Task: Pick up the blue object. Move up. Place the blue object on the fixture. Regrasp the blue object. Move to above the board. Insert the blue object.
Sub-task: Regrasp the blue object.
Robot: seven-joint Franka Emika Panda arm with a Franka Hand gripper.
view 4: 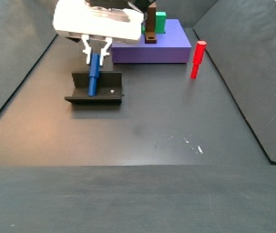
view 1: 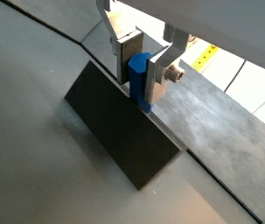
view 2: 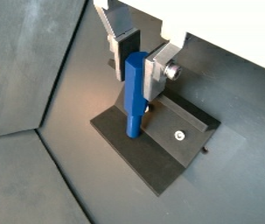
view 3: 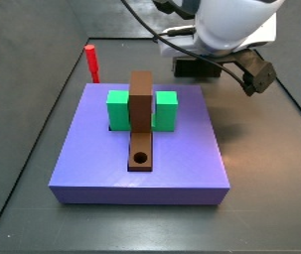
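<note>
We saw a dark grey floor (view 4: 152, 136) carrying three things directly: the fixture (view 4: 95, 92), the lavender board (view 3: 142, 149) and an upright red peg (view 4: 198, 59). The gripper (view 4: 97, 55) hung right over the fixture, its fingers closed on the blue object (view 4: 93, 75), whose lower end reached the fixture's base plate (view 2: 135, 153). The board lay beyond the gripper in a side view, near but apart from the fixture, and the red peg stood off to the gripper's side, just beside the board.
</note>
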